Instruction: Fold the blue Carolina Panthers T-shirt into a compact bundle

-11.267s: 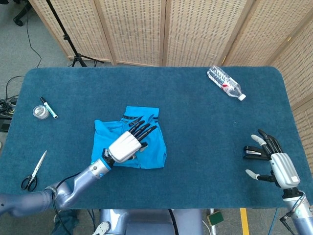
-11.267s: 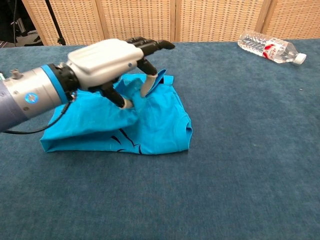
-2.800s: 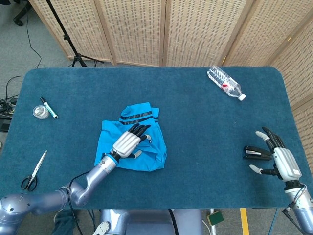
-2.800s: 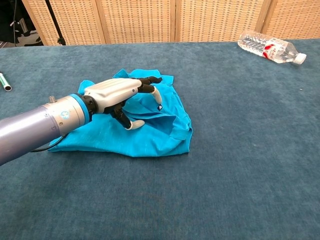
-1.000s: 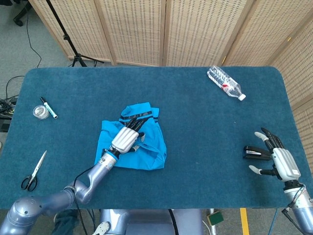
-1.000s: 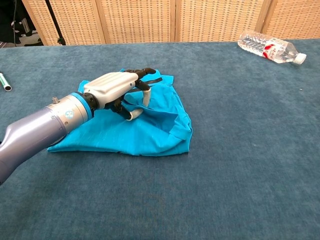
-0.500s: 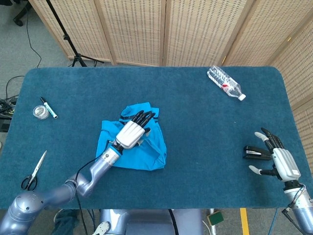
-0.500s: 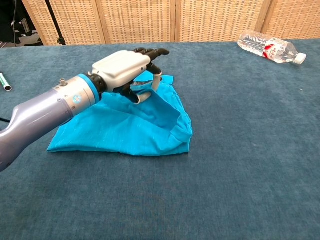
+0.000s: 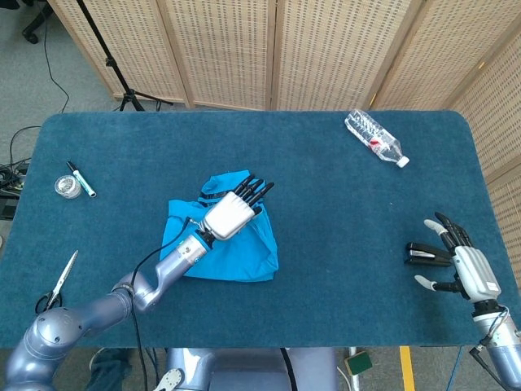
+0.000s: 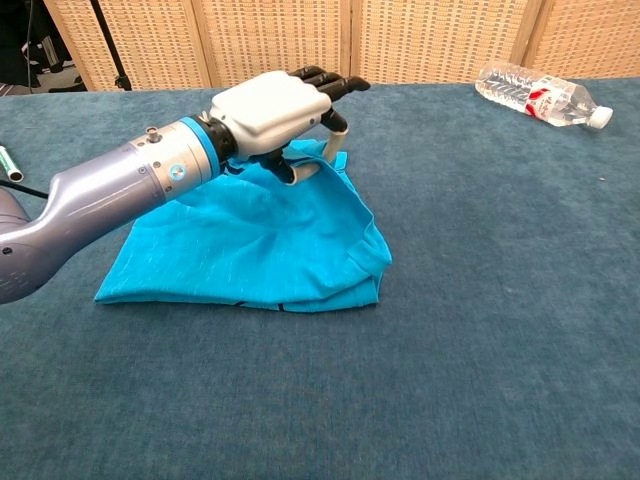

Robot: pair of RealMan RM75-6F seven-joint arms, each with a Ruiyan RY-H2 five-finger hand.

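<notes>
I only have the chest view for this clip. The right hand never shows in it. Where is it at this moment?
Observer: The right hand is over the table's front right corner, far from the T-shirt, fingers spread, holding nothing.
Operator: Anything off to the left that my frame cuts off?
Observer: Scissors lie by the front left edge, well apart from the T-shirt.
Operator: How does the T-shirt look from above?
Observer: A roughly square bundle; the left hand, gripping a fold, sits over its far right part, beside a dark striped band.
</notes>
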